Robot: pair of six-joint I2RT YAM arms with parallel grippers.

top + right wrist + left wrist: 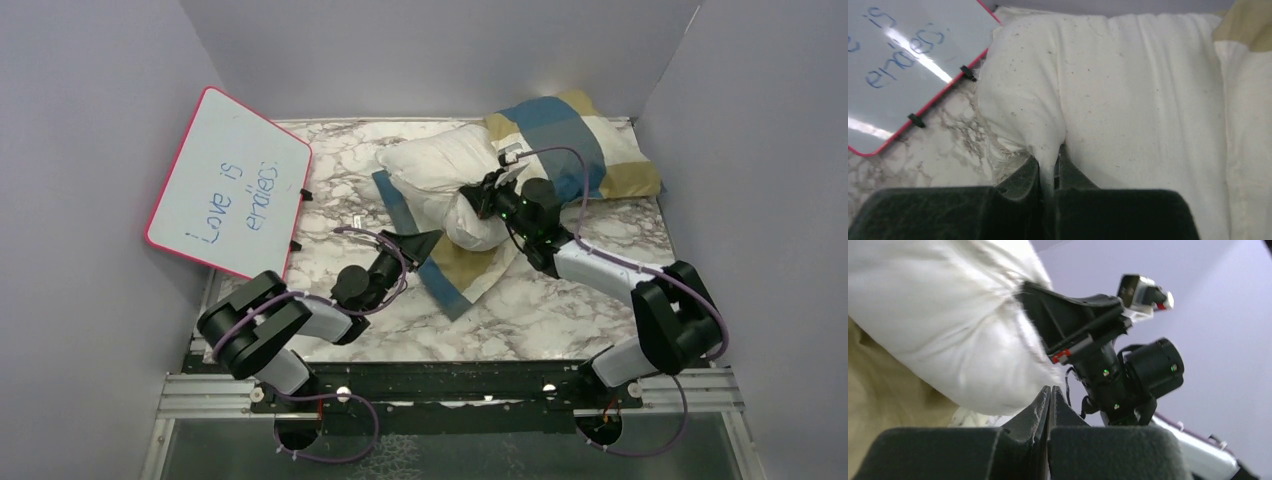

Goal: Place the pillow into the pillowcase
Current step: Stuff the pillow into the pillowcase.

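The white pillow [440, 165] lies at the back middle of the table, partly on top of the blue, tan and cream checked pillowcase [590, 140]. One flap of that pillowcase spreads out below it toward the front. My right gripper [478, 197] is at the pillow's near right side. In the right wrist view this gripper [1048, 162] is shut on a pinched fold of the pillow [1148, 90]. My left gripper [428, 240] hangs high by the flap's left edge. In the left wrist view the left gripper [1049, 390] is shut, nothing showing between its fingers, just under the pillow [948, 315].
A pink-rimmed whiteboard [230, 180] with blue writing leans at the back left, close to the pillow's left end. Grey walls enclose the marble table [560, 310] on three sides. The right arm's wrist [1128, 370] hangs close in front of the left gripper.
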